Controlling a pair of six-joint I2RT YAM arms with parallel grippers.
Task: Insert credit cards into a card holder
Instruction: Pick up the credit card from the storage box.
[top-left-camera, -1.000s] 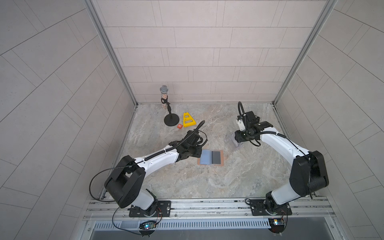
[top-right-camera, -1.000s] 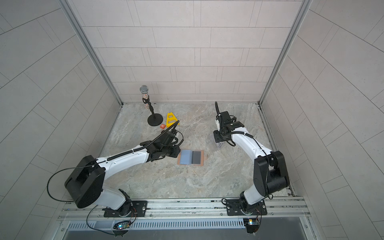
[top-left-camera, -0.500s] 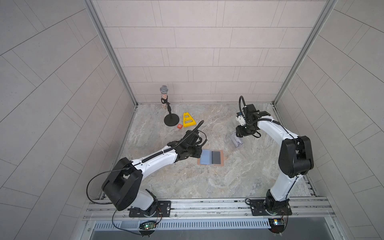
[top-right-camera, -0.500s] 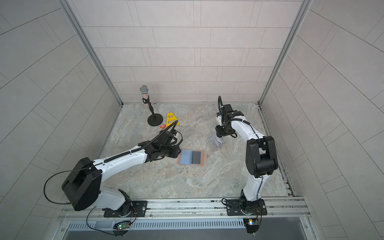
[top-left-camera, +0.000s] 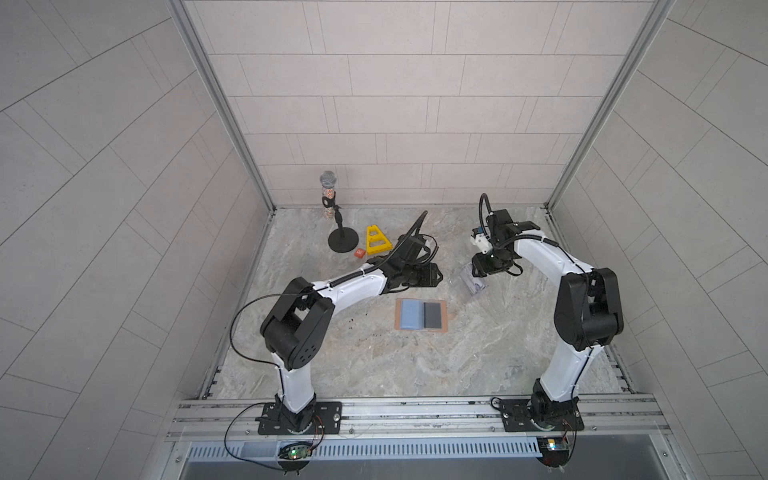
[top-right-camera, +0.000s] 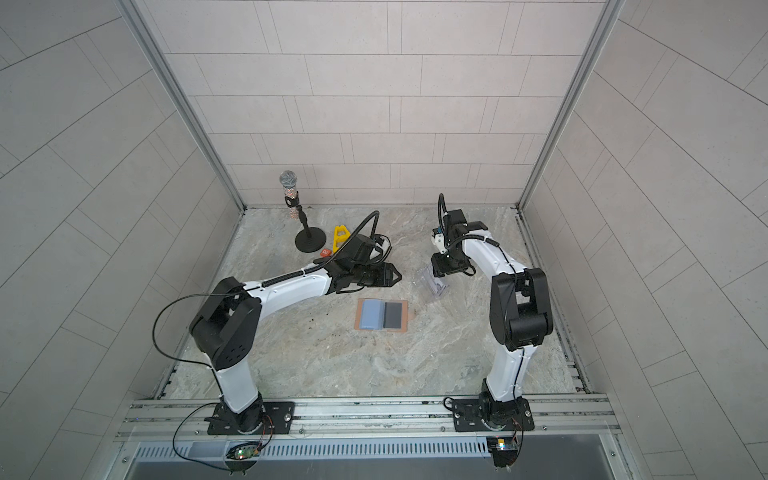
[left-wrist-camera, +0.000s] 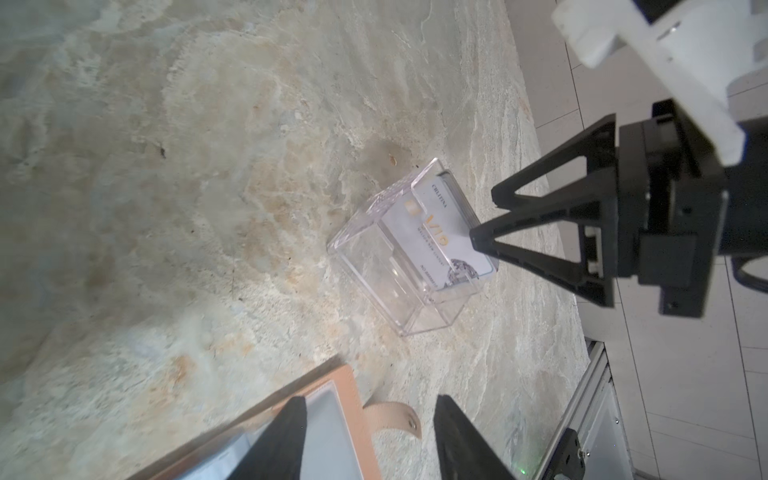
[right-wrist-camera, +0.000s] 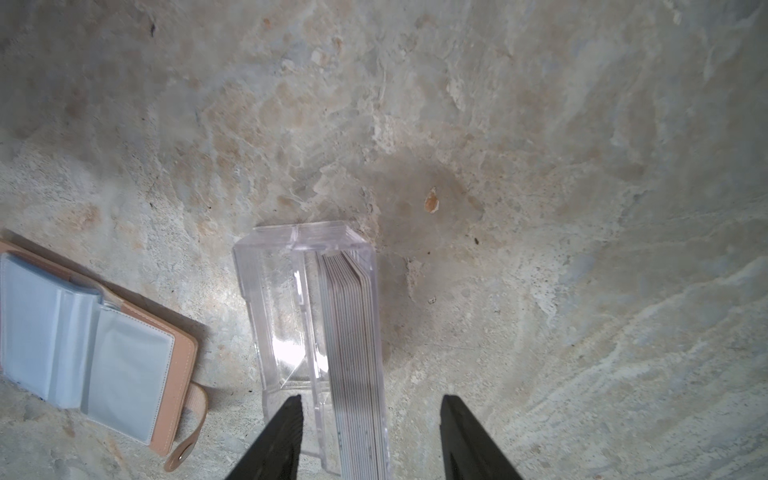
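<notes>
The card holder (top-left-camera: 421, 314) lies open on the table (top-left-camera: 374, 365), a little below centre in both top views, just under the left gripper (top-left-camera: 438, 276) in the frame and slightly to its left; this gripper hangs apart from it, fingers (left-wrist-camera: 286, 436) wide, nothing btw. them. The credit cards (right-wrist-camera: 357, 332) stand as a stack in a clear box (top-left-camera: 473, 286), right of centre, near the holder but not touching it. The right gripper (right-wrist-camera: 370, 436) is directly over them, jaws wide, the stack's upper edge btw. the fingers; whether a tip touches the front card (left-wrist-camera: 440, 232) I cannot tell. Surface: marbled grey-beige stone look. Room: pale tiled walls (top-left-camera: 395, 104) on 3 sides, metal rail (top-left-camera: 415, 411) along the lower frame edge. Upper left on the table stand a microphone (top-left-camera: 330, 205), a yellow triangle piece (top-left-camera: 377, 242) and an orange tile (top-left-camera: 360, 252). Holder's long axis runs left-right in the frame, fold up-down, left half light blue, right half dark; strap tab (right-wrist-camera: 197, 405) points to the box side. Cards stand on a long edge, this axis approx. diagonal, upper left to lower right.
</notes>
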